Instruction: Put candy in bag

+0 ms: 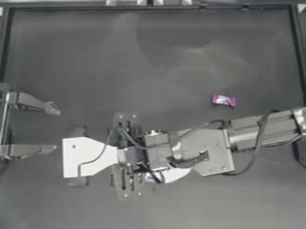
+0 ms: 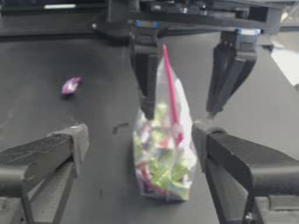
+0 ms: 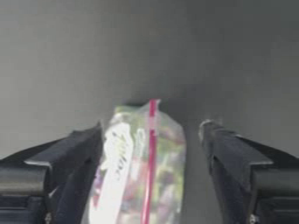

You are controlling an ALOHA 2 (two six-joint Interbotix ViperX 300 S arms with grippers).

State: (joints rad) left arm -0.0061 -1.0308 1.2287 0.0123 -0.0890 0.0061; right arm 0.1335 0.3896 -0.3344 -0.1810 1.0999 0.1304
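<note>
The bag (image 2: 163, 162), clear plastic with a pink-red zip strip and colourful sweets inside, stands upright on the table. My right gripper (image 3: 151, 127) is open around it, and the bag (image 3: 137, 166) leans on one finger with a gap to the other. My left gripper (image 2: 140, 131) is open too, facing the right one (image 2: 181, 111), with its jaws still short of the bag. In the top view the left gripper is at the left (image 1: 134, 156) edge and the right (image 1: 156, 154) one reaches towards it, and only a bit of the bag (image 1: 149, 180) shows beneath the right arm. The pink candy (image 1: 223, 100) (image 2: 71, 85) lies alone on the table, apart from both.
The dark table (image 1: 149, 58) is bordered by a raised frame along the back and sides. The two grey fingers of my left gripper sit at the left edge. The right arm (image 1: 263, 129) stretches across from the right, just in front of the candy.
</note>
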